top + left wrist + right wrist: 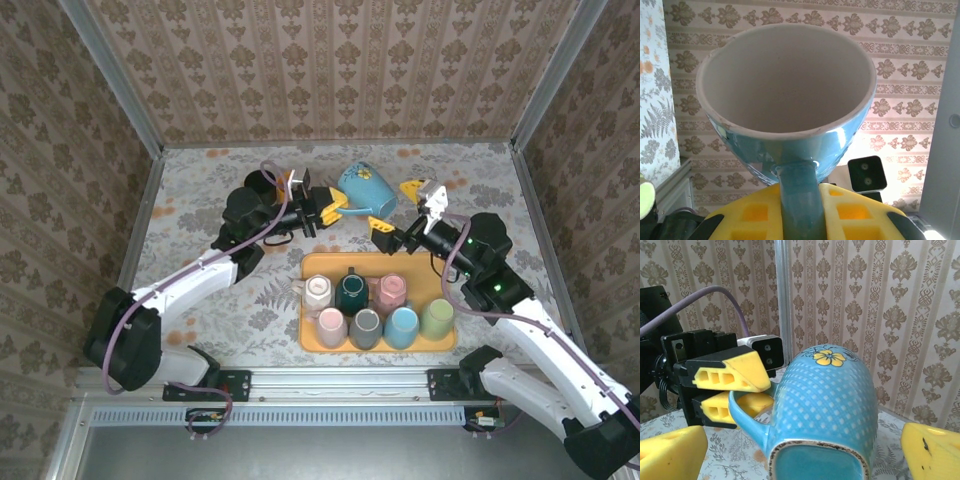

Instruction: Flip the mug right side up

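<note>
Left gripper (pixel 325 207) — clamped on the handle (pixel 799 200) of the blue mug (pixel 365 188). In the left wrist view the handle runs down between the two yellow fingers (pixel 757 215), which press it from both sides.

Mug position: lifted off the floral table (pixel 200 190), behind the tray, between the two grippers. It is tilted. Its white interior and open mouth face the left wrist camera, and its base faces the right wrist camera. The outer wall carries a white dot pattern and a yellow flower (pixel 829 358).

Right gripper (pixel 397 208) — released, jaws spread wide. In the right wrist view the mug base sits between its yellow fingertips (pixel 670 452), with a gap on each side and no contact.

Tray (pixel 308 340): orange, on the table nearer the arm bases than the mug. It holds seven cups (pixel 365 328) in two rows, three behind and four in front.
</note>
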